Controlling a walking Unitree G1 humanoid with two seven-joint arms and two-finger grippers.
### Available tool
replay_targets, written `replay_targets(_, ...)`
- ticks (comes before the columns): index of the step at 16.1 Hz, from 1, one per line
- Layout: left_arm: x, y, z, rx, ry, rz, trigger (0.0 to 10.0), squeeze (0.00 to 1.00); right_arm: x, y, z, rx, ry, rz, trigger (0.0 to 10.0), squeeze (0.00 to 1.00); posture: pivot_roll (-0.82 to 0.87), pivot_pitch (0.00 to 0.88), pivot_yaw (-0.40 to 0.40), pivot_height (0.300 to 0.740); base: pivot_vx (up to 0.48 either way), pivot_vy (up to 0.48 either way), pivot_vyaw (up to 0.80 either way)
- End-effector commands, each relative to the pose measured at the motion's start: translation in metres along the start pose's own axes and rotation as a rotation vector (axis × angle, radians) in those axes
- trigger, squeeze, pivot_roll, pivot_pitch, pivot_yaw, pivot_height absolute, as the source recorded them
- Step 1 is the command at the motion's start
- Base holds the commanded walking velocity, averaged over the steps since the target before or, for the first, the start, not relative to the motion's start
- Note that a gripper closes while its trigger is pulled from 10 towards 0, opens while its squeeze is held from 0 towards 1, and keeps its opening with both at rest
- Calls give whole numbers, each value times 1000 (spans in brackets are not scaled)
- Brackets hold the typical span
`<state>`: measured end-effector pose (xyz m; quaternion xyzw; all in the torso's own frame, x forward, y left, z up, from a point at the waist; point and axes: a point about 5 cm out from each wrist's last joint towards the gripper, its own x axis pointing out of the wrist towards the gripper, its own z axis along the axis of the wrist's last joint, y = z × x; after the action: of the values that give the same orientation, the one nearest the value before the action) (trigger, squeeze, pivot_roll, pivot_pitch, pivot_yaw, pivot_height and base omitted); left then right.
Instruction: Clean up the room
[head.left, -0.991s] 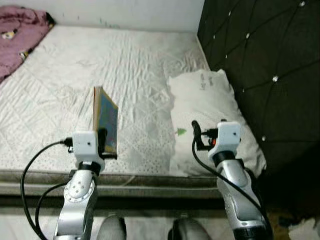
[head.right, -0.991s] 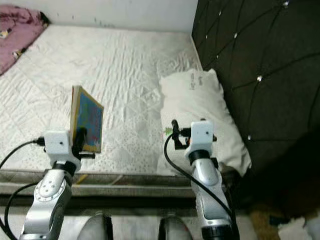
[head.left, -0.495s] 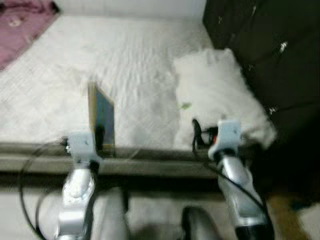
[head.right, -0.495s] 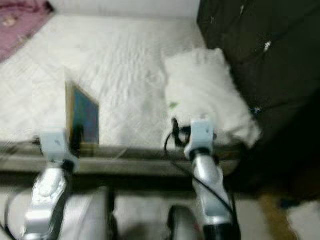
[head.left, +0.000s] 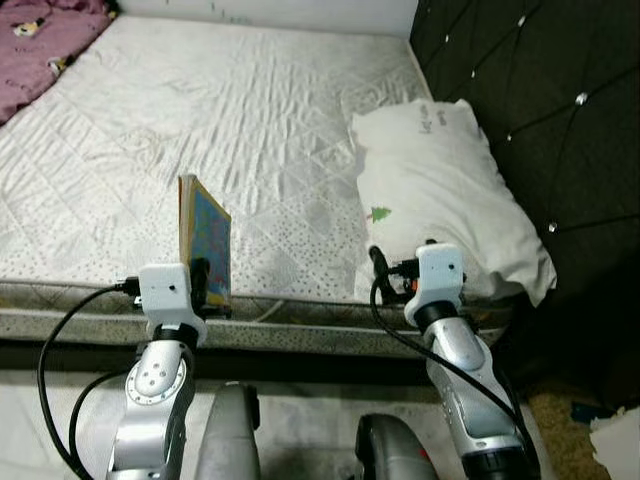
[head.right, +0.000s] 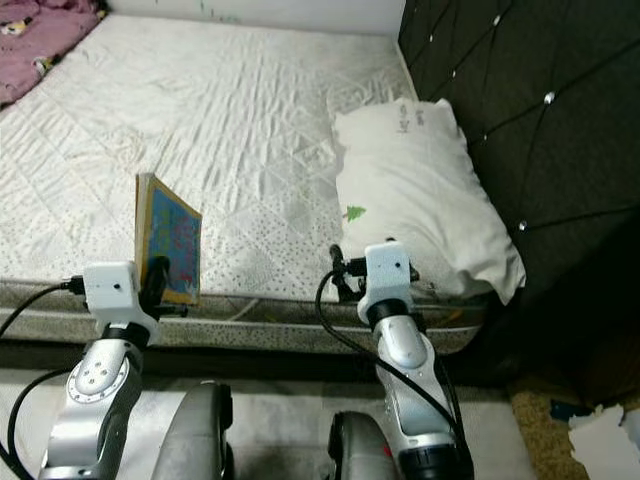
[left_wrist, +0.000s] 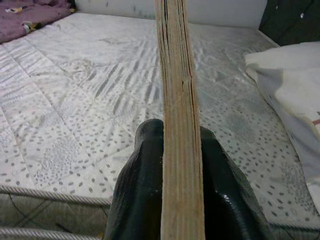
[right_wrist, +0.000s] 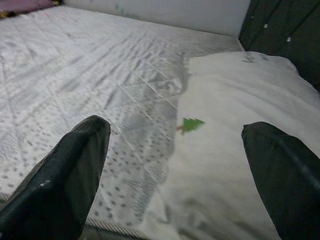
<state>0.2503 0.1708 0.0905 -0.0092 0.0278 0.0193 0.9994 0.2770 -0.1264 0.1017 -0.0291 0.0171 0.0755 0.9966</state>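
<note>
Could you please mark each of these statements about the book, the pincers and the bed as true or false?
1. The left pincer is shut on the book. True.
2. The book lies flat on the mattress. False: it is held upright on its edge, above the near edge of the mattress.
3. The right pincer is open and holds nothing. True.
4. The pillow lies on the robot's left side of the bed. False: it lies on the right, by the dark headboard.
5. A purple blanket lies at the far left corner of the bed. True.
6. The pillow is plain white. False: it bears a small green tree.
</note>
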Motion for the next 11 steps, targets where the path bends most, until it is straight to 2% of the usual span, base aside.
replay_targets(1, 3, -2, 12, 1, -62, -18, 10000, 0, 2, -3, 3, 10, 0, -15, 10000, 0, 38, 37, -27, 638, 326, 0, 0)
replay_targets(3, 4, -3, 13, 1, -65, -22, 10000, 0, 5, -6, -2, 8, 44, -45, 10000, 0, 37, 32, -27, 638, 336, 0, 0)
replay_targets(4, 4, -3, 13, 1, -66, -24, 10000, 0, 5, -6, -1, 29, 32, -9, 10000, 0, 36, 32, -27, 638, 480, 0, 0)
replay_targets(7, 5, -4, 13, 1, -71, -28, 10000, 0, 4, -6, -1, 22, 24, -9, 10000, 0, 35, 31, -28, 638, 480, 0, 0)
replay_targets(11, 9, -5, 15, 4, -75, -24, 10000, 0, 6, -6, 1, 32, 11, 2, 10000, 0, 35, 44, -30, 638, 145, 0, 0)
